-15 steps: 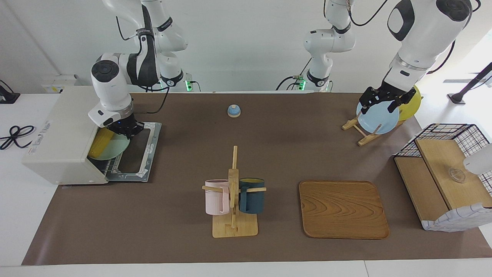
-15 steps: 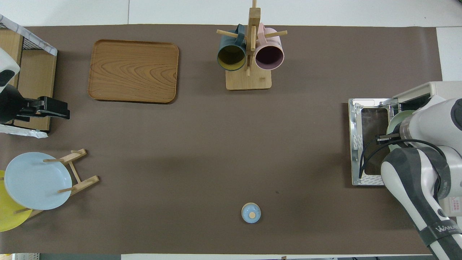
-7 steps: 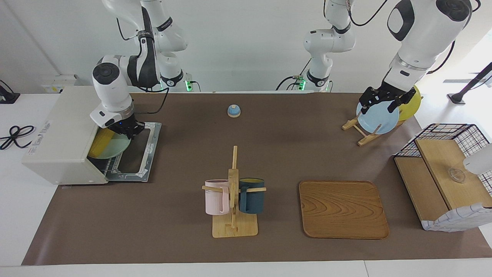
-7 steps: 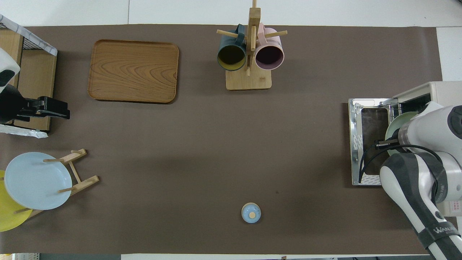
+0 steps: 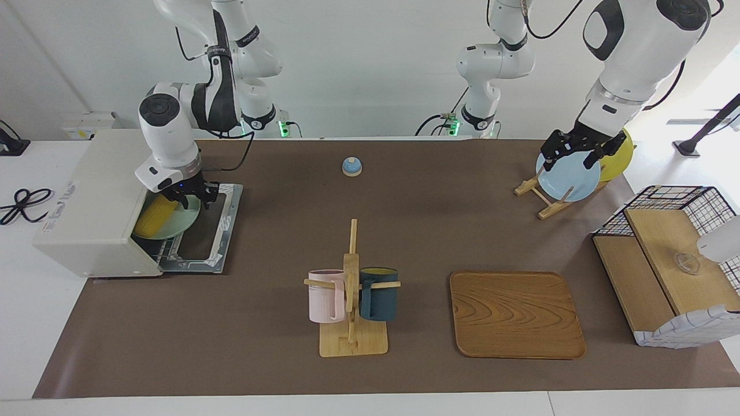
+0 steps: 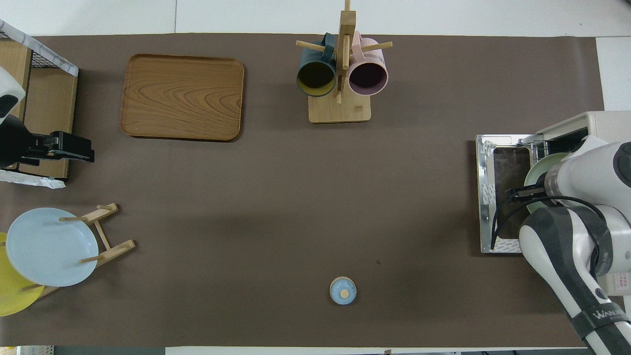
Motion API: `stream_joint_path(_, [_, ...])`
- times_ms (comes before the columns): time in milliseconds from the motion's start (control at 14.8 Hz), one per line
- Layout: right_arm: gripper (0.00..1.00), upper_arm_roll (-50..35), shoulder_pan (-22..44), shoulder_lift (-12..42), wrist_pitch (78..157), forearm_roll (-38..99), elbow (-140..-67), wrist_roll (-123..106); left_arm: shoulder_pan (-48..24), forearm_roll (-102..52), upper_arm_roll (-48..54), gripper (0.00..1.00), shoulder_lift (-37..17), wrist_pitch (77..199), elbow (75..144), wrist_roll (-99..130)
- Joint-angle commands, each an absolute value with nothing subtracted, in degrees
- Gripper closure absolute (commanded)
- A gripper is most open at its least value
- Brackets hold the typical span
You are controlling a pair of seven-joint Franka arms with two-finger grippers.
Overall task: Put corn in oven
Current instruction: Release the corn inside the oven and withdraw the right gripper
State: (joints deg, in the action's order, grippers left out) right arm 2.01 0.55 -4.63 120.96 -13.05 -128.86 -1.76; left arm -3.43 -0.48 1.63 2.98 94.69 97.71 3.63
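Observation:
The off-white oven (image 5: 92,196) stands at the right arm's end of the table with its glass door (image 5: 205,231) folded down flat. A pale green plate (image 5: 178,222) sits on the rack in the oven's mouth, also seen in the overhead view (image 6: 538,170). The yellow corn (image 5: 153,218) lies on that plate, partly under the oven's roof. My right gripper (image 5: 189,197) hangs open just above the plate's edge, apart from the corn. My left gripper (image 5: 572,153) waits high over the table. In the overhead view my right arm hides the corn.
A plate rack (image 5: 543,199) with the blue plate and a yellow plate (image 5: 618,153) stands at the left arm's end. A wire-and-wood basket box (image 5: 665,271), a wooden tray (image 5: 514,315), a mug stand (image 5: 351,312) with two mugs and a small blue bell (image 5: 351,166) are on the table.
My right gripper has let go of the corn, which now shows lying on the plate. The left arm has not moved.

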Motion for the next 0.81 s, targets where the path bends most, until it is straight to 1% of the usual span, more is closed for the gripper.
stream_joint_path(0, [0.58, 1.4, 5.3, -4.7, 115.6, -12.2, -125.9, 2.6, -3.0, 0.6, 1.9, 0.00, 3.5, 94.2, 97.6, 3.3])
stream_joint_path(67, [0.86, 1.3, 5.7, -5.1, 115.7, -10.7, -126.9, 5.4, -3.0, 0.6, 2.0, 0.00, 3.6, 94.7, 97.6, 3.4])
stream_joint_path(135, [1.00, 1.3, 6.1, -5.2, 116.0, -7.8, -128.2, 7.4, -3.0, 0.6, 2.0, 0.00, 3.6, 94.7, 97.6, 3.5])
stream_joint_path(270, [1.00, 1.4, 6.4, -4.7, 116.9, -3.4, -129.7, 10.0, -2.8, 0.6, 1.9, 0.00, 3.6, 94.7, 97.6, 3.5])
stream_joint_path(404, [1.00, 1.3, 6.6, -4.5, 120.1, -2.9, -132.3, 11.2, -2.8, 0.6, 1.9, 0.00, 3.6, 94.8, 97.6, 3.3])
stream_joint_path(539, [1.00, 1.4, 8.8, -4.3, 123.6, -2.6, -134.7, 13.3, -2.7, 0.6, 1.9, 0.00, 3.7, 94.7, 97.6, 3.3])
stream_joint_path(742, [1.00, 1.4, 7.9, -2.7, 128.6, -2.6, -137.6, 13.2, -2.7, 0.6, 1.9, 0.00, 3.7, 94.2, 97.7, 3.4])
